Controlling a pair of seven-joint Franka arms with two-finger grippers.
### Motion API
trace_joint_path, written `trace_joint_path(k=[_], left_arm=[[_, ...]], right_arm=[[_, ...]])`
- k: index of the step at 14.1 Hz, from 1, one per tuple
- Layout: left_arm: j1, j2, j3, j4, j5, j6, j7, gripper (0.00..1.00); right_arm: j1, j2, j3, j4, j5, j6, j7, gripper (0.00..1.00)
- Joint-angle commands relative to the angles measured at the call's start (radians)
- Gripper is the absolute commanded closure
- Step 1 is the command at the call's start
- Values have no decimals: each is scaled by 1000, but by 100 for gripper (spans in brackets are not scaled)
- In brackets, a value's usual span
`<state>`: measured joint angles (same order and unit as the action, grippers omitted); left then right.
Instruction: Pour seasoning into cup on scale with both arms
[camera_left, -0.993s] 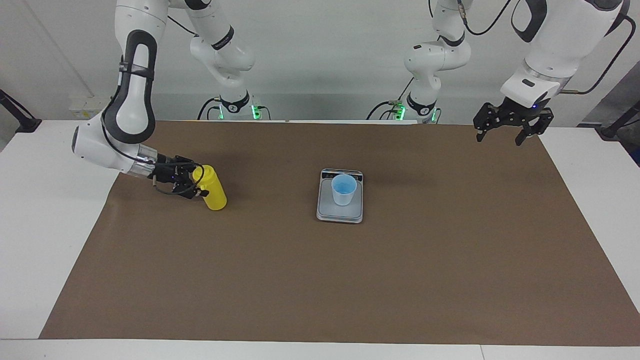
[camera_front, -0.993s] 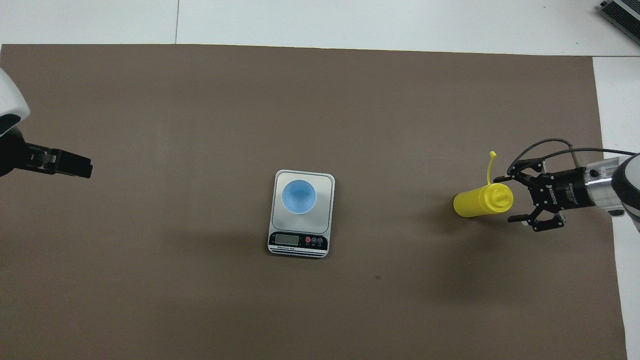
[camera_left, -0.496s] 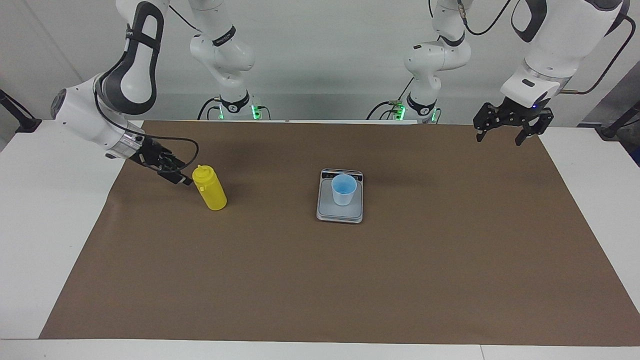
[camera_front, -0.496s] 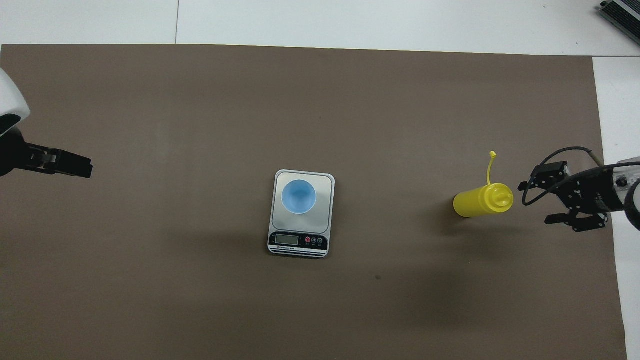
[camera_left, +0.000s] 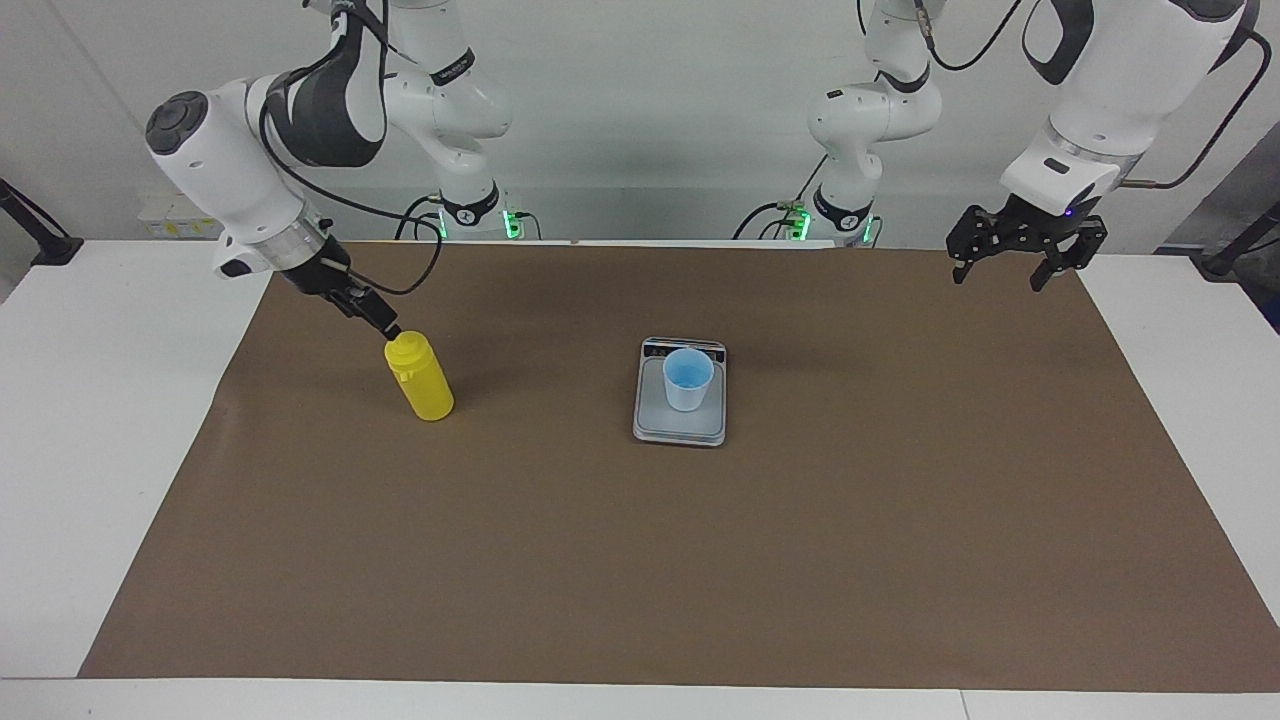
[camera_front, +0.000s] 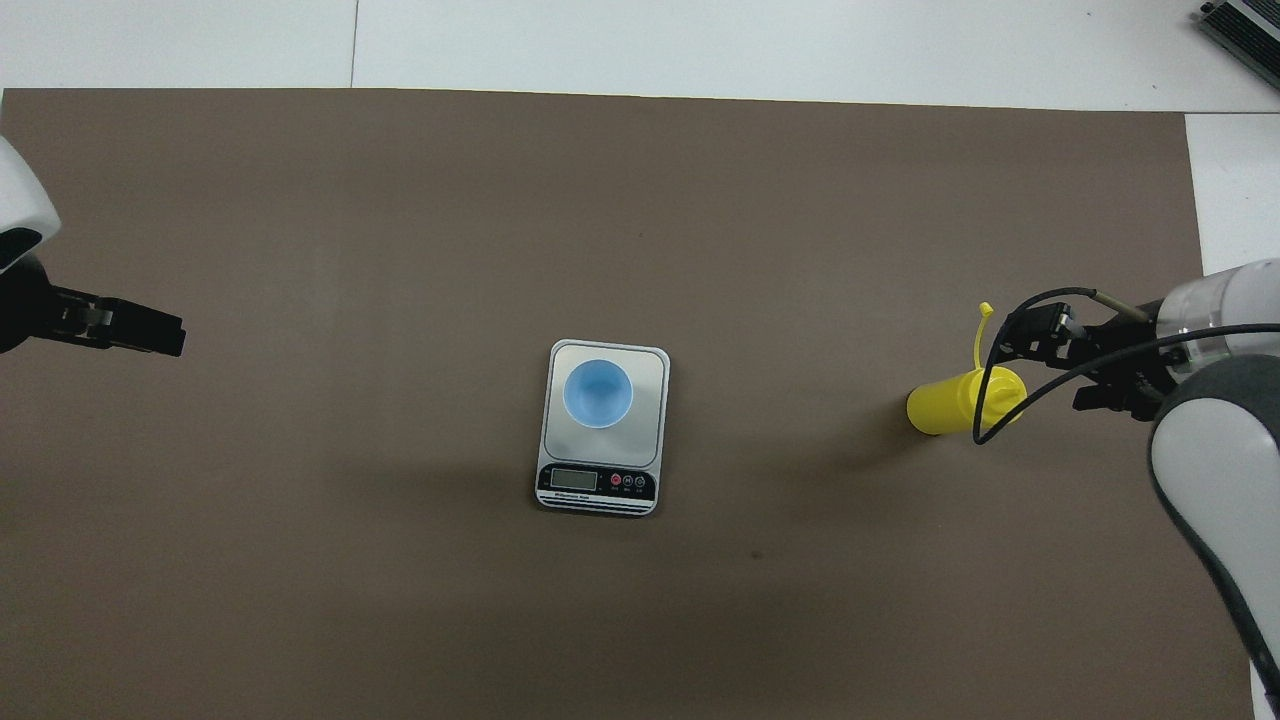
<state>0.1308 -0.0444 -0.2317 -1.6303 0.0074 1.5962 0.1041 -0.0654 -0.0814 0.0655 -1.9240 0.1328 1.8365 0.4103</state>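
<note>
The yellow seasoning bottle (camera_left: 425, 385) stands upright on the brown mat toward the right arm's end; it also shows in the overhead view (camera_front: 945, 408), its cap strap sticking out. My right gripper (camera_left: 385, 325) hangs just above the bottle's cap, tilted down at it, open and holding nothing; the overhead view shows it too (camera_front: 1045, 375). The light-blue cup (camera_left: 688, 378) (camera_front: 597, 393) stands on the grey scale (camera_left: 680, 428) (camera_front: 650, 365) at the mat's middle. My left gripper (camera_left: 1000, 275) (camera_front: 165, 340) waits open and empty, raised over the mat at the left arm's end.
The brown mat (camera_left: 640, 560) covers most of the white table (camera_left: 100, 400). The scale's dark display strip (camera_front: 597, 481) faces the robots. A black cable (camera_front: 985, 400) from the right wrist loops over the bottle's top.
My right gripper has drawn back from beside the bottle's neck, risen and swung round until it points down at the cap. The bottle, cup, scale and left arm have not moved.
</note>
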Motion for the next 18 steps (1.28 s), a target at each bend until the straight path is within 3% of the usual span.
trace_joint_path(k=[1,6,18], left_arm=[[0,-3,-2,-5,12,-7,9,0],[0,-3,-2,-5,12,-7,11,0],[0,-3,-2,-5,11,-8,9,0]], right_arm=[[62,18,0,116,-91,-68,-22,0],[98,101,0,341,-130,-193,-39,0],[75,63,-6,290,-162,-230,-185,0]])
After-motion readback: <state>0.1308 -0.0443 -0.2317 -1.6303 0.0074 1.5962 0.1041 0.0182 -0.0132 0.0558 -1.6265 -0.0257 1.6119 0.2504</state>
